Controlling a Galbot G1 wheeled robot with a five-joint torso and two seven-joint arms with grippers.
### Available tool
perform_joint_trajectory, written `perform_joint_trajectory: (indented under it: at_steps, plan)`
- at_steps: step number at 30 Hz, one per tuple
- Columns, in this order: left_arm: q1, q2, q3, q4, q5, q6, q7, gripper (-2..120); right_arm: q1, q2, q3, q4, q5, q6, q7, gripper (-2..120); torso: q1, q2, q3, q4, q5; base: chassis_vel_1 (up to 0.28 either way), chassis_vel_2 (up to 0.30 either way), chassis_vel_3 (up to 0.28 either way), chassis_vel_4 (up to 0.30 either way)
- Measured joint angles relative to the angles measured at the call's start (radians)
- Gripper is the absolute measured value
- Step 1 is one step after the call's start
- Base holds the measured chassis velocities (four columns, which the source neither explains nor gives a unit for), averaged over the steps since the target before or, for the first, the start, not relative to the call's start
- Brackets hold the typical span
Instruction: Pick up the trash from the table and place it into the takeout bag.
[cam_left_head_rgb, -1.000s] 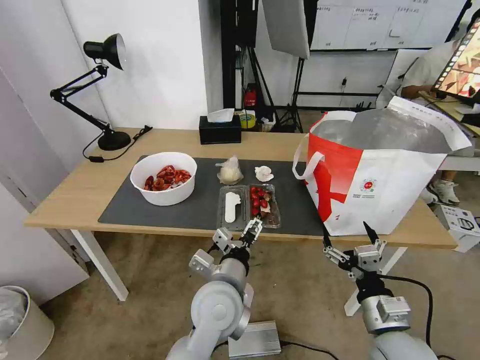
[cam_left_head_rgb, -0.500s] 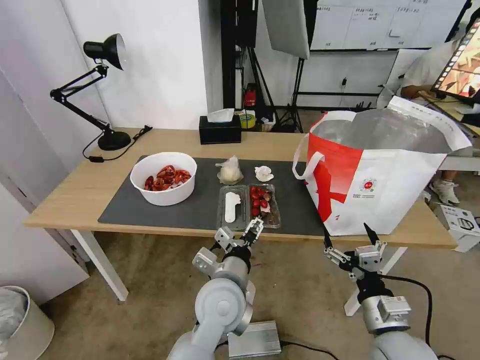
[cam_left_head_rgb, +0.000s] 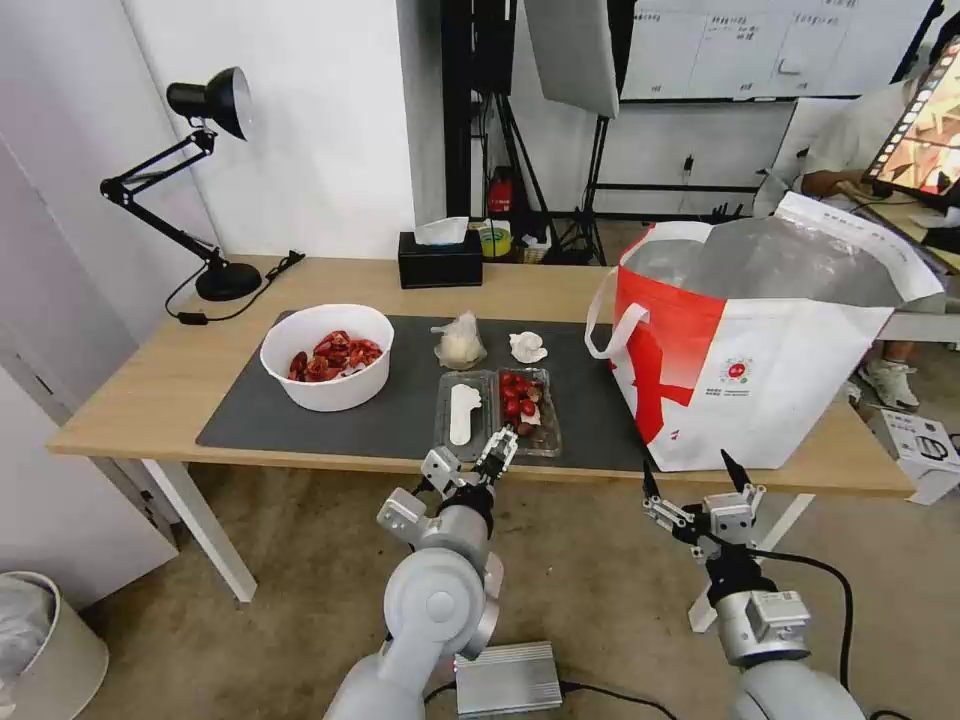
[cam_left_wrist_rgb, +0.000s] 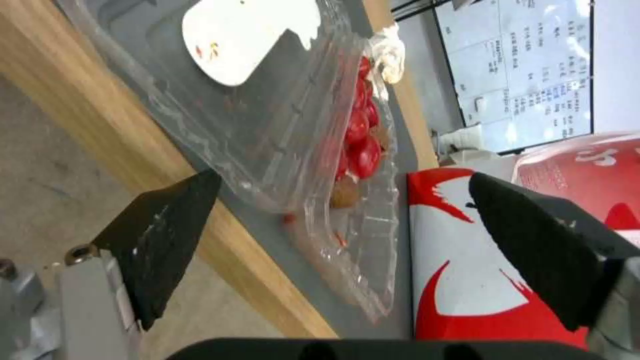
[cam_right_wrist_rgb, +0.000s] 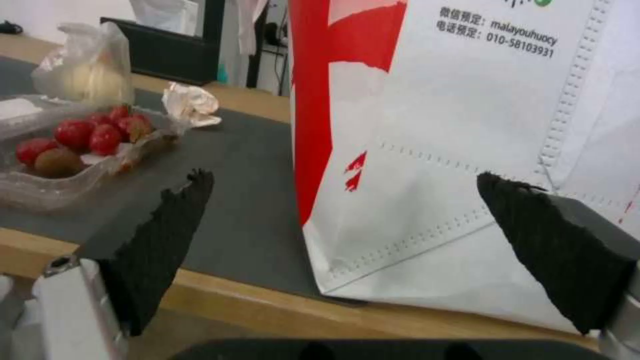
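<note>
- The left gripper (cam_left_head_rgb: 470, 460) hangs at the table's (cam_left_head_rgb: 150, 390) near edge, jaws spread wide and holding nothing, aimed at the near end of the clear plastic clamshell tray (cam_left_head_rgb: 496, 412); in the left wrist view its fingertips (cam_left_wrist_rgb: 167, 235) stand apart on either side of the tray's corner, touching nothing
- The right gripper (cam_left_head_rgb: 690, 480) waits below the table edge just before the takeout bag (cam_left_head_rgb: 760, 350), jaws released wide, empty
- The tray lies on the dark grey mat (cam_left_head_rgb: 250, 420), its near end at the mat's front edge
- The white bowl (cam_left_head_rgb: 327, 356) of red shells stands on the mat's left part; the small knotted clear bag (cam_left_head_rgb: 459, 342) and the crumpled white tissue (cam_left_head_rgb: 527, 347) lie just behind the tray
- The bag stands open at the table's right end, with bare mat between it and the tray
</note>
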Motion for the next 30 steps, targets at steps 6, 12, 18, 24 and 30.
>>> perform_joint_trajectory:
  at_steps: [6, 12, 18, 24, 30]
  plan:
    - [-0.012, -0.003, -0.001, 0.006, -0.004, -0.003, -0.003, 100, 0.0, 0.004, -0.002, -0.007, -0.002, 0.001, 0.0, 100, 0.0, 0.0, 0.0, 0.0, 0.0, 0.0, 0.0, 0.0, 0.0]
    - [-0.012, -0.005, -0.003, 0.0, -0.007, -0.005, -0.004, 100, 0.005, 0.007, -0.008, -0.019, -0.004, 0.001, 0.0, 100, 0.0, 0.0, 0.0, 0.0, 0.0, 0.0, 0.0, 0.0, 0.0]
    - [-0.014, -0.015, -0.008, -0.002, -0.007, -0.008, -0.001, 100, 0.009, 0.012, -0.018, -0.027, -0.012, 0.001, 0.0, 100, 0.0, 0.0, 0.0, 0.0, 0.0, 0.0, 0.0, 0.0, 0.0]
    - [-0.016, -0.015, -0.013, -0.015, -0.008, -0.025, 0.022, 100, 0.011, 0.021, -0.027, -0.038, -0.023, 0.002, -0.002, 100, 0.0, 0.0, 0.0, 0.0, 0.0, 0.0, 0.0, 0.0, 0.0]
    - [-0.015, -0.006, -0.017, -0.026, -0.009, -0.027, 0.025, 100, 0.012, 0.021, -0.03, -0.041, -0.026, 0.002, -0.003, 100, 0.0, 0.0, 0.0, 0.0, 0.0, 0.0, 0.0, 0.0, 0.0]
